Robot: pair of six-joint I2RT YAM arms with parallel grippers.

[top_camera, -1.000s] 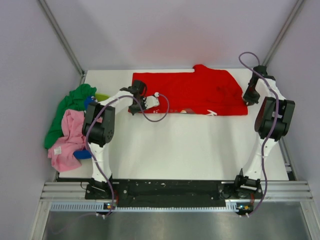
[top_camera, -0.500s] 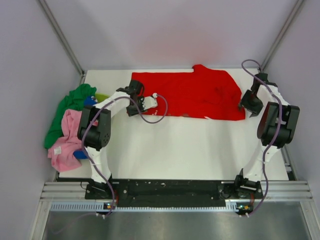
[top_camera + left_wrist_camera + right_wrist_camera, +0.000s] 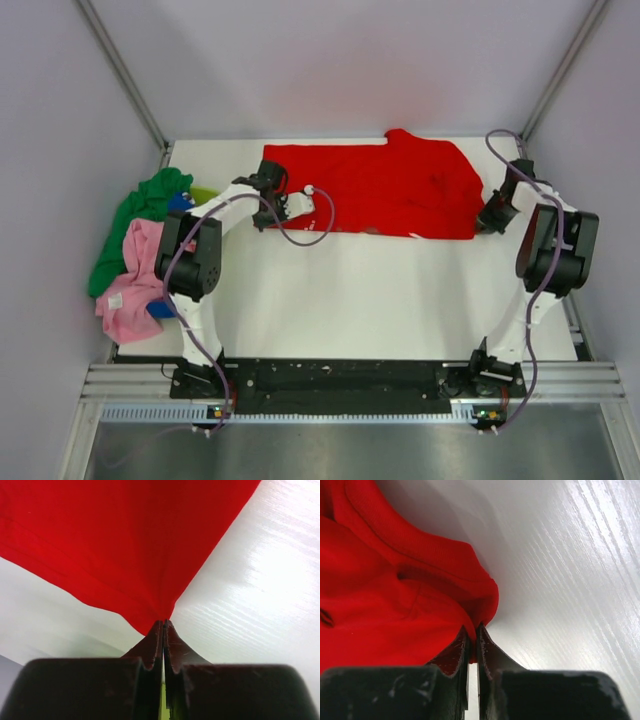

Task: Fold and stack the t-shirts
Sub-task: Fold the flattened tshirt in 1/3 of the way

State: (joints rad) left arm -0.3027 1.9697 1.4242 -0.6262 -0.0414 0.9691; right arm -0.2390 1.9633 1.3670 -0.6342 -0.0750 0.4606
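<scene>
Overhead view looks down; close wrist views share the red t-shirt (image 3: pixel 390 190).

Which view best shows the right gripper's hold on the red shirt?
Right wrist: the right gripper is shut on the red shirt, close up. Top view shows it tiny; left wrist misses it.

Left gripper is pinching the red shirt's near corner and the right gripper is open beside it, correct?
No. The right gripper is shut on the edge of the red shirt, not open, as the right wrist view shows. The left gripper does pinch the near corner.
</scene>
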